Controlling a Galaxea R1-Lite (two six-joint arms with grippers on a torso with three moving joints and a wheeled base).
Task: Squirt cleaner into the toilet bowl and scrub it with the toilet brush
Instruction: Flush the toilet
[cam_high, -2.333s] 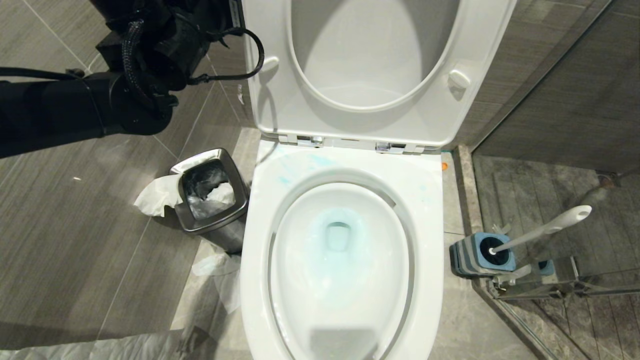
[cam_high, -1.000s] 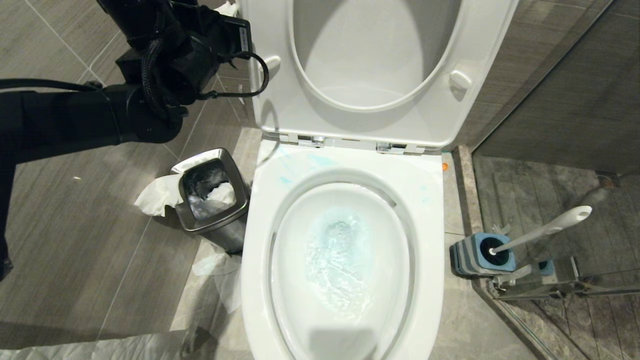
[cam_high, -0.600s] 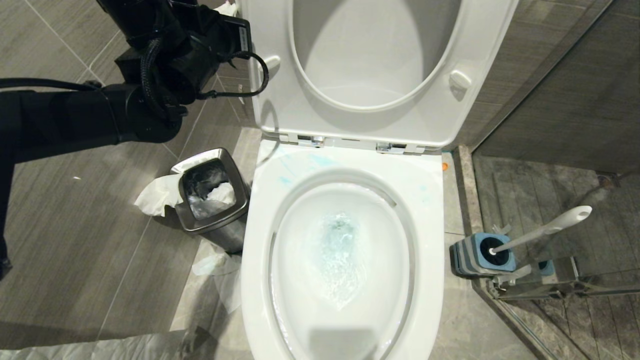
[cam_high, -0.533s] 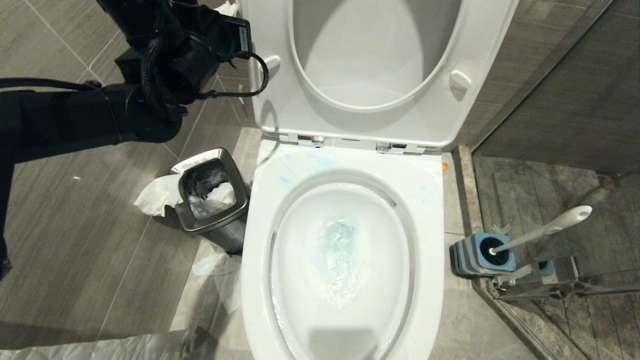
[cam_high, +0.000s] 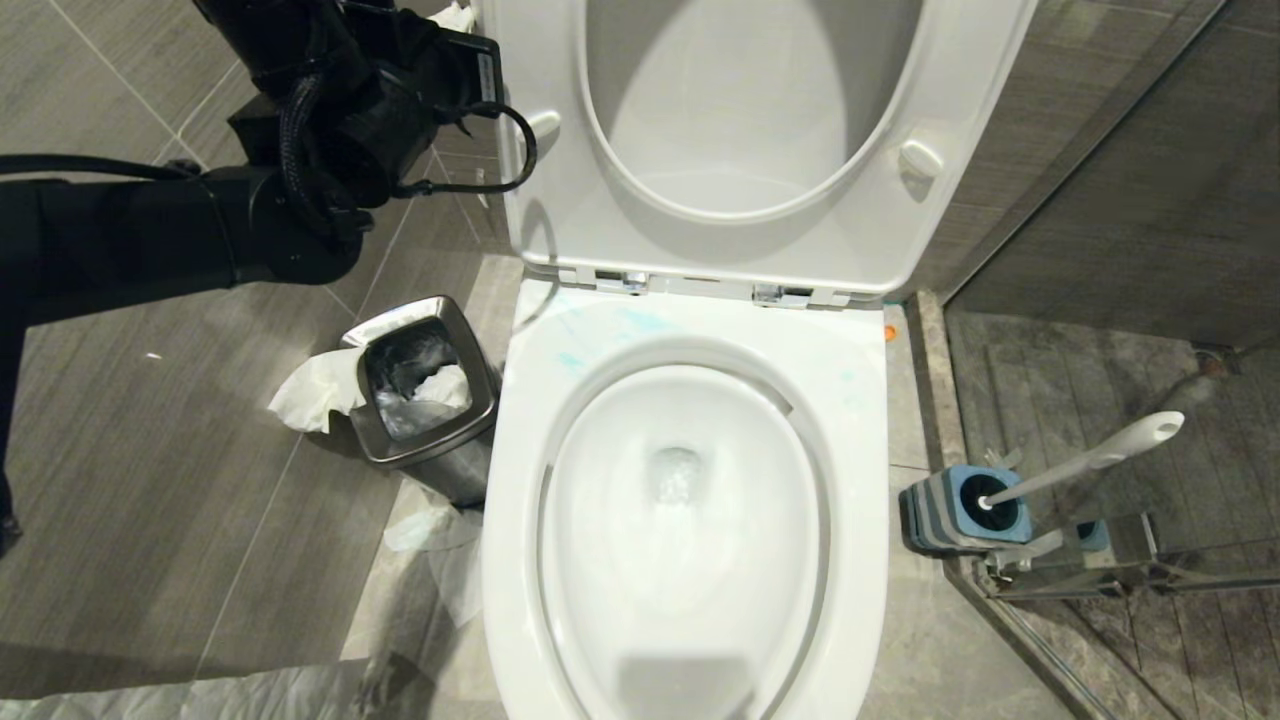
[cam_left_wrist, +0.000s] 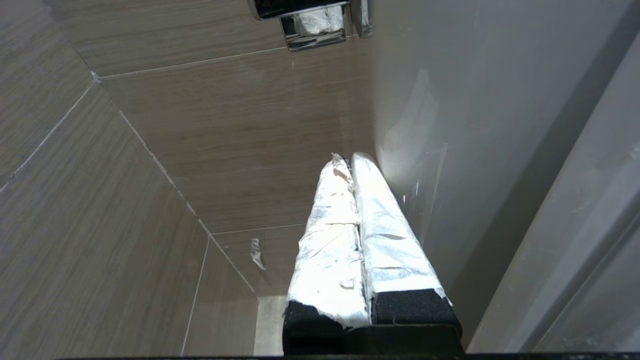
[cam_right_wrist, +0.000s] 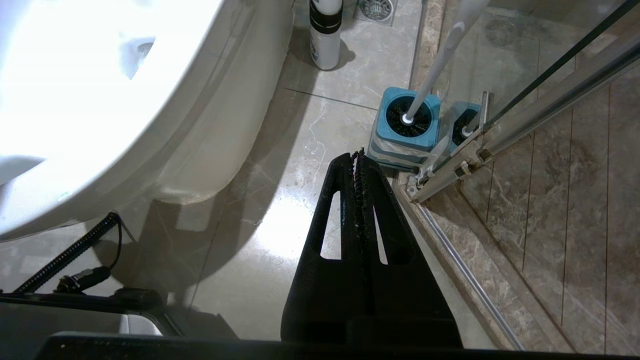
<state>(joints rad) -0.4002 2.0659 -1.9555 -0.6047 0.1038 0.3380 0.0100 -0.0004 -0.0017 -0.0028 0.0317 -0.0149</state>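
Since the toilet brush (cam_right_wrist: 440, 60) looks light, stiff and slick, the clenched, empty right hand (cam_right_wrist: 359, 156) just short of it should grip its slim handle mid-shaft

Steel bin (cam_high: 425, 400) on floor beside toilet, tissue (cam_high: 312, 390) hanging over its rim. Blue holder (cam_high: 965, 510) by glass door (cam_right_wrist: 550, 75). Bottle (cam_right_wrist: 325, 32) upright on floor. Paper holder (cam_left_wrist: 312, 20) on wall.

White toilet bowl (cam_high: 860, 480) open, teal cleaner (cam_high: 640, 322) streaking its rim; toilet brush (cam_high: 1090, 460) stands holstered beside.
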